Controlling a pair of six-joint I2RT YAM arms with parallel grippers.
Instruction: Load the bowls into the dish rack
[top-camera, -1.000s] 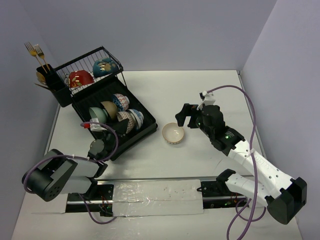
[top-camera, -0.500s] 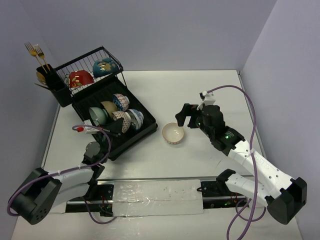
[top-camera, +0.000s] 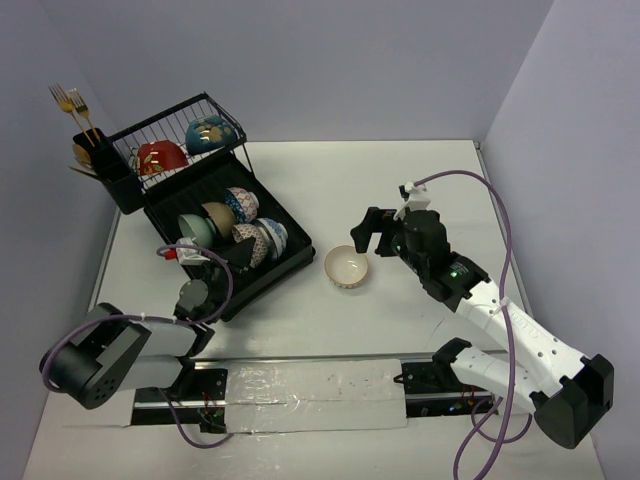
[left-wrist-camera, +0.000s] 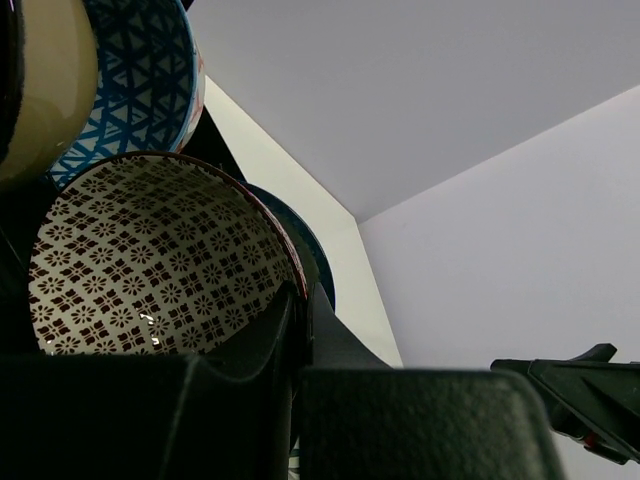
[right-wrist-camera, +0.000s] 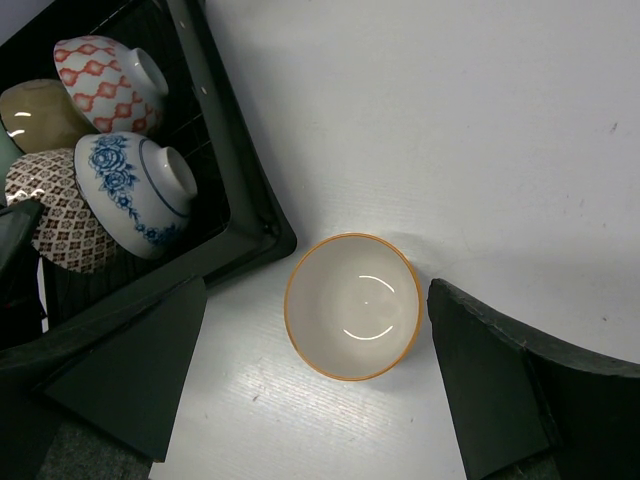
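A cream bowl (top-camera: 347, 266) with an orange rim stands upright on the white table just right of the dish rack (top-camera: 290, 250). My right gripper (top-camera: 368, 238) hovers over it, open and empty; in the right wrist view the bowl (right-wrist-camera: 352, 305) lies between the two fingers of that gripper (right-wrist-camera: 318, 300). My left gripper (top-camera: 238, 254) is in the rack's lower tray, shut on the rim of a brown-patterned bowl (left-wrist-camera: 150, 250), one finger inside and one outside. Several other bowls lean in the tray; a red bowl (top-camera: 160, 156) and a teal bowl (top-camera: 208, 133) sit in the upper wire basket.
A black utensil cup (top-camera: 95, 150) with gold forks (top-camera: 70, 100) hangs at the rack's left end. The tray's raised front corner (right-wrist-camera: 262, 228) lies close to the cream bowl. A blue floral bowl (right-wrist-camera: 135, 190) and a red-patterned bowl (right-wrist-camera: 105, 85) sit nearest that corner. Walls close the table on three sides.
The left arm's elbow swung down and left, then came back; its gripper stayed at the brown-patterned bowl in the tray. The right arm and the cream bowl have not moved.
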